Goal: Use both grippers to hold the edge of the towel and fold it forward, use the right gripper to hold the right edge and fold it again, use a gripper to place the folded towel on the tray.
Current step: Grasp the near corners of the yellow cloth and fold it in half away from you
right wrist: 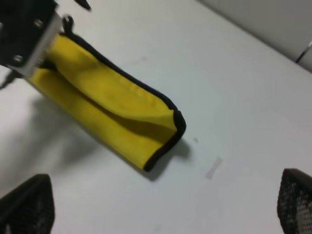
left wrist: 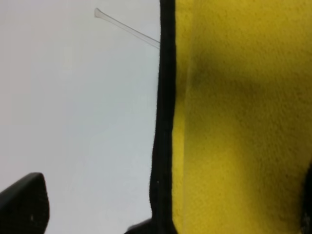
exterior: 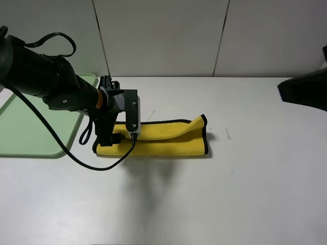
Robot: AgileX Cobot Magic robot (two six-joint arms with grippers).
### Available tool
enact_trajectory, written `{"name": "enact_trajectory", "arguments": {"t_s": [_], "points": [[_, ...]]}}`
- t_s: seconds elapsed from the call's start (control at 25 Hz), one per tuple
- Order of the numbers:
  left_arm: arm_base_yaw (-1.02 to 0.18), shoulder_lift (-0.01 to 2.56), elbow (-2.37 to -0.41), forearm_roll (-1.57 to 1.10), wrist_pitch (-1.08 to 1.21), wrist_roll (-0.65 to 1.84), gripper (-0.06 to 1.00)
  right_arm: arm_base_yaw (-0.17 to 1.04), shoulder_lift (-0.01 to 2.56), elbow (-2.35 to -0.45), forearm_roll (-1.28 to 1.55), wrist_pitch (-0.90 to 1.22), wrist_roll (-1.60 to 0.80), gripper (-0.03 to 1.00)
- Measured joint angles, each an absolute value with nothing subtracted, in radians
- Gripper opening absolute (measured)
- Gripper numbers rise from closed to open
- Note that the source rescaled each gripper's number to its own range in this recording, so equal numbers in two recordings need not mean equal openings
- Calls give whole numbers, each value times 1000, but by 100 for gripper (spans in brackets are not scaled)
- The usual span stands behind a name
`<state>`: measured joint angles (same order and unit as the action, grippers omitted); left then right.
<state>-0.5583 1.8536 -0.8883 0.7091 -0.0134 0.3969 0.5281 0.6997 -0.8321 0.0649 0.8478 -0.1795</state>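
Yellow towel (exterior: 168, 138) lies folded on the table (exterior: 245, 194); left gripper (exterior: 107, 133), jaws spread, straddles its nine-o'clock end and should bite every layer; right gripper (right wrist: 161, 204) hangs wide-jawed, empty.

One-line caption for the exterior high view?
Left tool over the left end of the folded yellow towel; mint tray further left on the white table.

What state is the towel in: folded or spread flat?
Folded. The towel lies as a long narrow strip, and at its right end the black trim wraps around stacked yellow layers.
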Motion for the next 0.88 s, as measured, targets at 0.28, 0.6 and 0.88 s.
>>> {"name": "enact_trajectory", "arguments": {"t_s": [0.28, 0.6, 0.88], "points": [[-558, 1854, -888, 709, -13, 397, 100, 528, 327, -637, 78, 906, -128, 100], [-558, 1854, -888, 704, -13, 393, 100, 528, 18, -523, 89, 938, -113, 100], [-558, 1854, -888, 702, -13, 393, 100, 528, -6, -499, 105, 1027, -99, 100]]}}
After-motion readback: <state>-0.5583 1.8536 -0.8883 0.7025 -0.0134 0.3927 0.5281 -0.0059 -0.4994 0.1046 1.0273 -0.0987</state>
